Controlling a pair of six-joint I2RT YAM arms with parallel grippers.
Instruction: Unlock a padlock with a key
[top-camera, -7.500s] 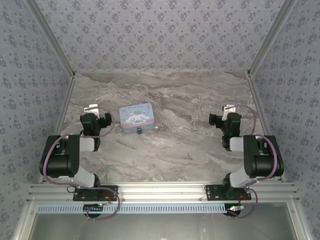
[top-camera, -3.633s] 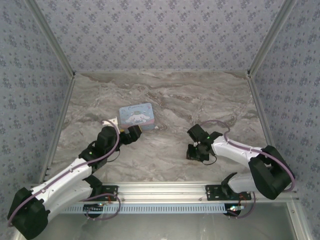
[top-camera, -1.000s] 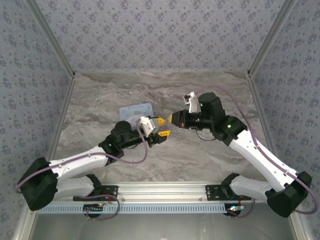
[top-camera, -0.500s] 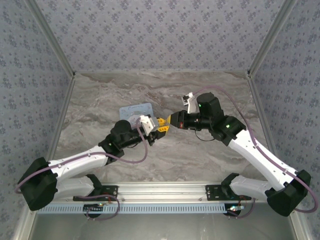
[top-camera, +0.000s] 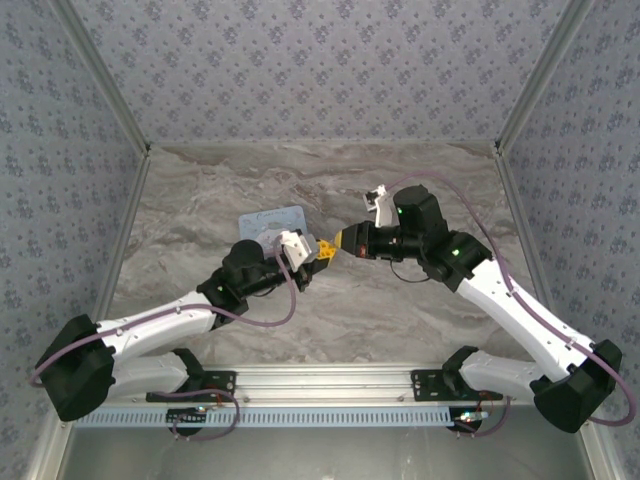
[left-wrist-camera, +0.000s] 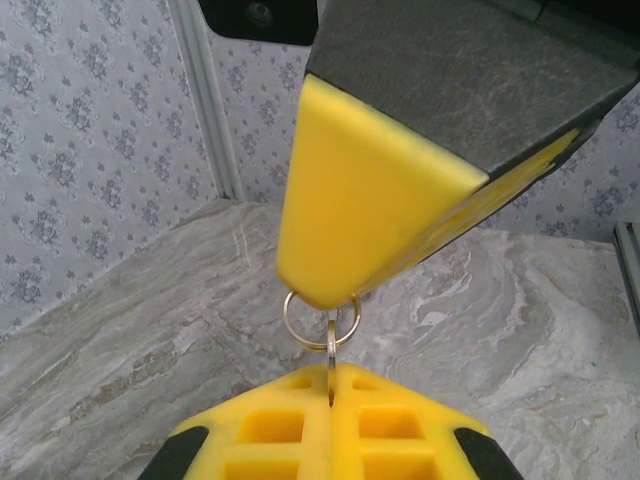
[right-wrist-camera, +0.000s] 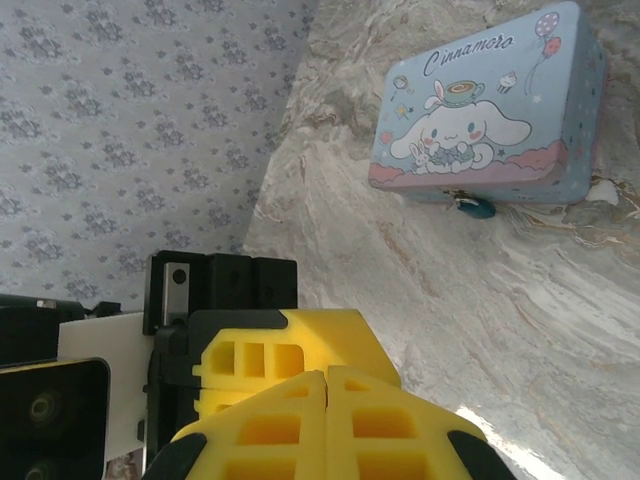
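The left gripper (left-wrist-camera: 330, 395) has its jaws pressed together on a thin metal strip. It is most likely the key (left-wrist-camera: 330, 350) seen edge-on, though the view is too tight to be sure. Just beyond their tips, the right gripper (left-wrist-camera: 322, 285) points back at them, its jaws closed on the key ring (left-wrist-camera: 320, 322). The 2 grippers thus share 1 load in mid-air.

Below and well beyond both pairs of jaws, on the table (right-wrist-camera: 520, 330), the padlock (right-wrist-camera: 471, 206) hangs at the front edge of the tin (right-wrist-camera: 490, 110).

This looks like a handover. To do it well, the right jaws should open only once the left grip is firm. The left jaws should also leave enough blade free to reach the keyhole.
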